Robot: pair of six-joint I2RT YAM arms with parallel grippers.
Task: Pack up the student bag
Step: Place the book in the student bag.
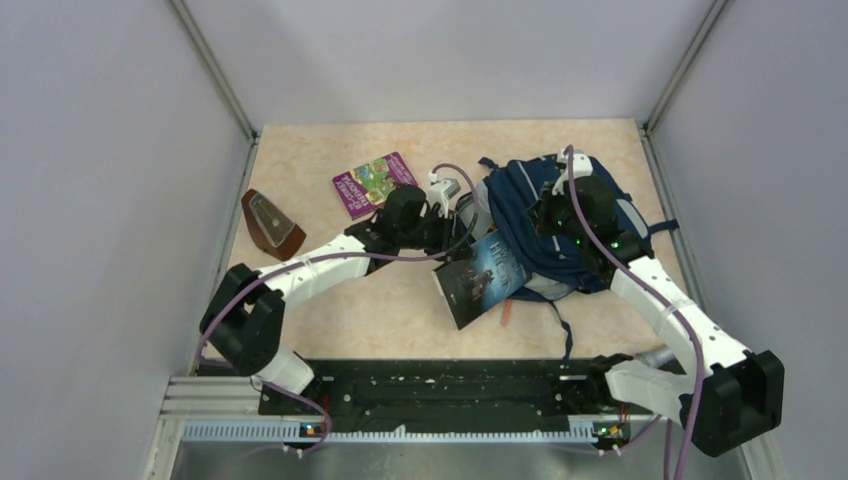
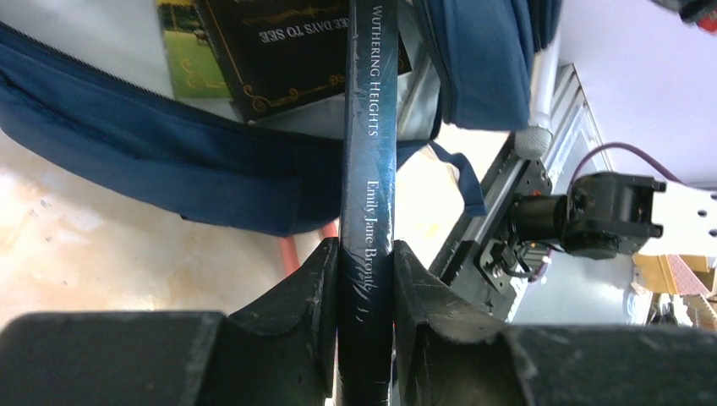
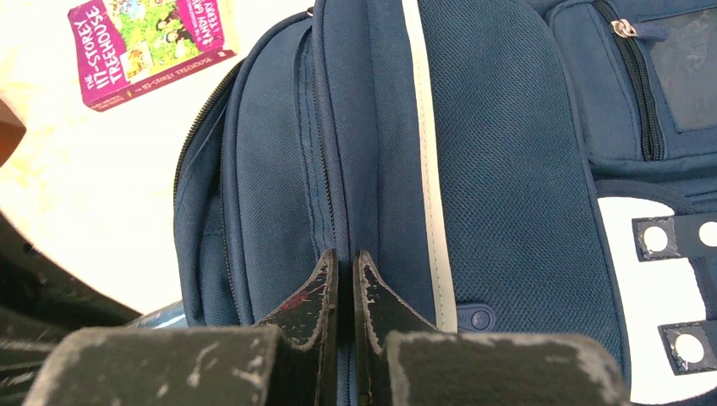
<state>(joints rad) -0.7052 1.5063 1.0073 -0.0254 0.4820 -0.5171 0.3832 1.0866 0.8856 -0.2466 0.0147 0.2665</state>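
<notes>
Mid-insert: L gripper (image 2: 365,279) clamped on Wuthering Heights paperback (image 2: 370,127), R gripper (image 3: 345,279) pinched shut on student bag (image 3: 507,169) fabric; next prob. push book deeper in.

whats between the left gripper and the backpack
A dark book, Wuthering Heights. The left gripper clamps its spine, and the book runs on to the open edge of the backpack. The left wrist view shows it best.

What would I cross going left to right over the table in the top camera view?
In order: brown wedge-shaped object → purple Treehouse book → dark Wuthering Heights book → navy student bag.
</notes>
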